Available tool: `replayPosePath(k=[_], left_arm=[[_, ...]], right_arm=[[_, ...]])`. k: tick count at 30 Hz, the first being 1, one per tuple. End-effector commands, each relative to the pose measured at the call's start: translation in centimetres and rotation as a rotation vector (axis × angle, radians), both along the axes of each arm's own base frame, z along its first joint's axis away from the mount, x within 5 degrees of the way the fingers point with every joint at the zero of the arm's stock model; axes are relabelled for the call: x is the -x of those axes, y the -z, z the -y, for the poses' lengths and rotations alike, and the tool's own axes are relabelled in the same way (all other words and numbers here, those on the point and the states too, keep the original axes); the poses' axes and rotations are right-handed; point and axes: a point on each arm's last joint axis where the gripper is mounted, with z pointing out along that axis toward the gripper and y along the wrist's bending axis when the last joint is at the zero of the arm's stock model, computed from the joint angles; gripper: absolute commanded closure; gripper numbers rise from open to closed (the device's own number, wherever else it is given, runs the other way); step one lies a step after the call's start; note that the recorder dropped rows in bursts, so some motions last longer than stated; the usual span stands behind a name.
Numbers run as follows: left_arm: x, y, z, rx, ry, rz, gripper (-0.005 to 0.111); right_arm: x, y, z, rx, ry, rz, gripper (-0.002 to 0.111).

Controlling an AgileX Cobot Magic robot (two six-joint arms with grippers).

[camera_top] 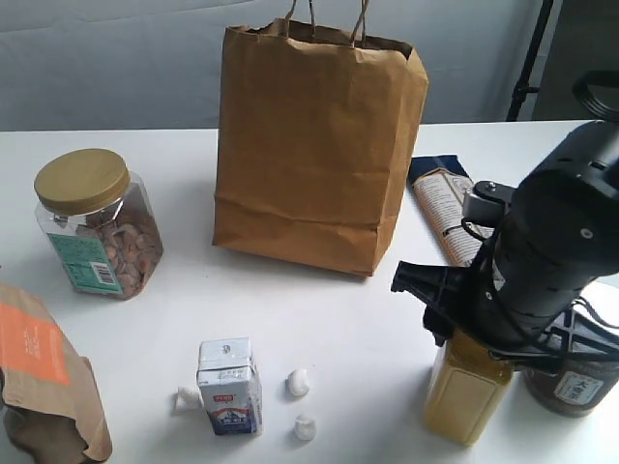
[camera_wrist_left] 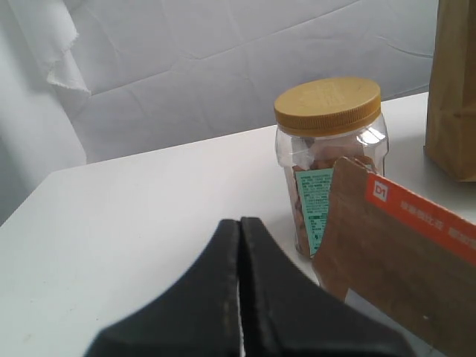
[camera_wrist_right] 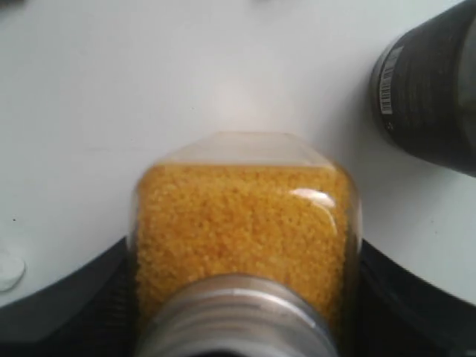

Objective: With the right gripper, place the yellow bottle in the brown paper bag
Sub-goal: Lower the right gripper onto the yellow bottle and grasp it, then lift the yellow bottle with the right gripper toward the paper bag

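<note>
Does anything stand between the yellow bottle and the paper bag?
Nothing visible does. The table between bottle and bag is bare. A flat packet lies beside the bag, off the direct line. The bottle would have to clear the bag's tall rim.

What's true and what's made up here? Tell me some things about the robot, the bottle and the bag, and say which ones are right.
1. The yellow bottle is inside the brown paper bag. False: it is outside the bag, on the table.
2. The right gripper has fingers on both sides of the yellow bottle. True.
3. The nut jar has a white lid. False: its lid is gold.
4. The left gripper is shut and holds nothing. True.
</note>
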Motion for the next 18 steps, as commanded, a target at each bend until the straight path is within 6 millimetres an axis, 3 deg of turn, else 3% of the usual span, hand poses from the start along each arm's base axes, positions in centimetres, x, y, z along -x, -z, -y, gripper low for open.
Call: replayPosePath(k=[1,8,14,18], left_arm=[[0.0,0.1,0.0,0.006,-0.004,-0.001,0.107],[0.0,0.1,0.0,0.006,-0.004,-0.001,0.107],[0.0,0.1,0.0,0.006,-0.004,-0.001,0.107],[0.0,0.1,0.0,0.006,-0.004,-0.001,0.107]], right_arm=[[0.2,0.2,-0.8,-0.036,-0.069,0.025,0.108],[0.5,-4.1,-0.8,-0.194,-0.207,0.276,0.108],[1.9,-8.1,3.0,-0.244,-0.270,0.524,0.108],[2.8,-11.9,6.1,-0.274,-0.291,0.784,0.108]])
